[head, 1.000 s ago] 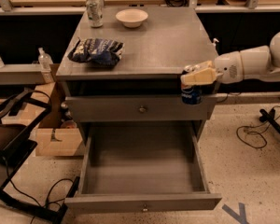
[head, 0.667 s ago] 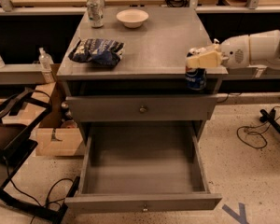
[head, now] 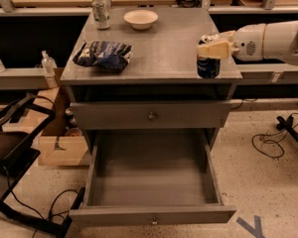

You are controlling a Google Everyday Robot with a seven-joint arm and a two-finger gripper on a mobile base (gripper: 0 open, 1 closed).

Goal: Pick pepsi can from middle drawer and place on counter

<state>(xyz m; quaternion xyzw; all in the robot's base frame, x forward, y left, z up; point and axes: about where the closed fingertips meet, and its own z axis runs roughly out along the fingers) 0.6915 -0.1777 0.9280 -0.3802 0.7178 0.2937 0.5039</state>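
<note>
The pepsi can [head: 208,65], dark blue with a silver top, is held upright at the front right corner of the grey counter [head: 159,48]. I cannot tell whether its base touches the counter. My gripper [head: 212,44] reaches in from the right on a white arm and is shut on the can's top. The middle drawer [head: 151,182] is pulled fully open below, and nothing shows inside it. The upper drawer [head: 151,114] is closed.
On the counter sit a dark blue chip bag [head: 103,54] at the left, a white bowl [head: 140,19] at the back and a silver-greenish can [head: 101,12] at the back left. A cardboard box [head: 59,145] and cables lie left of the cabinet.
My gripper has lifted the pepsi can from beside the cabinet's front right edge up and inward over the counter's front right corner.
</note>
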